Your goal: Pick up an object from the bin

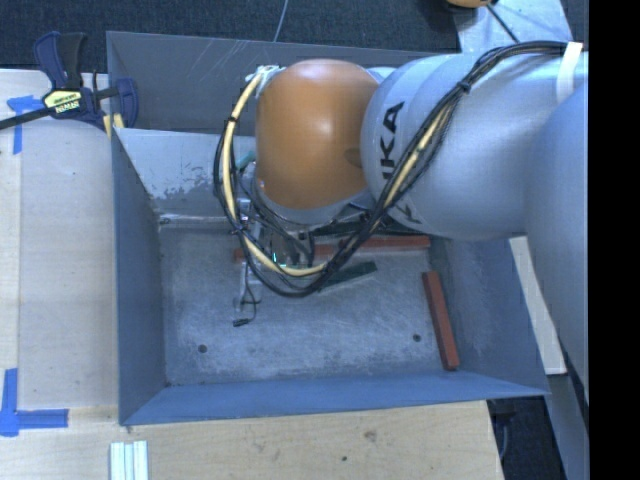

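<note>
Lying by right wall of bin (135,268): brown stick (440,320) | tool (246,303) low, left of centre | state unclear

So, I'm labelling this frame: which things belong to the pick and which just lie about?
Job: gripper, low at the bin's back; red-brown bar and dark strip nearest it.
Lying about: second red-brown bar on the right; small dark wiry piece.

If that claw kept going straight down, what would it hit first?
Probably the grey bin floor: the gripper points down at a bare patch, well left of the reddish-brown stick. How high it hangs is unclear.
</note>
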Controlling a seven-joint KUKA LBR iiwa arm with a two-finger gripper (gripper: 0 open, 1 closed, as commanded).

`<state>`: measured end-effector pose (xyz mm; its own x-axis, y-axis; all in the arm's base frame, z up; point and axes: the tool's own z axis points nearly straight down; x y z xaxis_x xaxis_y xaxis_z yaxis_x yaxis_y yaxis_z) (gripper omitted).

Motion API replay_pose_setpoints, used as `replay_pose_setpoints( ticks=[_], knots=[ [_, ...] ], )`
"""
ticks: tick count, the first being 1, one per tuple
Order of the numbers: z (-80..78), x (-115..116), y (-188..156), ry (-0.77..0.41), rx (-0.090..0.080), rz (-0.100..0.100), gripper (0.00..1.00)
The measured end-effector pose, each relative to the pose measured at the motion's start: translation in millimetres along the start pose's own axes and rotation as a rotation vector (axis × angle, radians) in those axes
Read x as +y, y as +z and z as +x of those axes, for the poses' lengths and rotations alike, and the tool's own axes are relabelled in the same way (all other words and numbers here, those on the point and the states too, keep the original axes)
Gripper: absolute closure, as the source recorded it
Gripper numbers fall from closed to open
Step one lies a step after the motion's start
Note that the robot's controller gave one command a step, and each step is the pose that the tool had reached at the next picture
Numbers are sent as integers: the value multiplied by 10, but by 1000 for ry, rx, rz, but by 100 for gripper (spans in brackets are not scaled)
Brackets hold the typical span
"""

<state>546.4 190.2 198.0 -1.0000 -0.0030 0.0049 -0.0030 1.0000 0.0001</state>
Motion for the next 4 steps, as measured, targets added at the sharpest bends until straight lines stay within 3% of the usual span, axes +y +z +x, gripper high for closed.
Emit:
replay_pose_setpoints(
  ticks=[1,2,3,4],
  knots=[
    [-20,-10,-41,4,-8,-1,0],
    [-316,-76,364,8,-17,-5,0],
    [-635,-276,1128,-52,-11,-1,0],
    [-677,-728,1170,-33,-8,0,0]
  ],
)
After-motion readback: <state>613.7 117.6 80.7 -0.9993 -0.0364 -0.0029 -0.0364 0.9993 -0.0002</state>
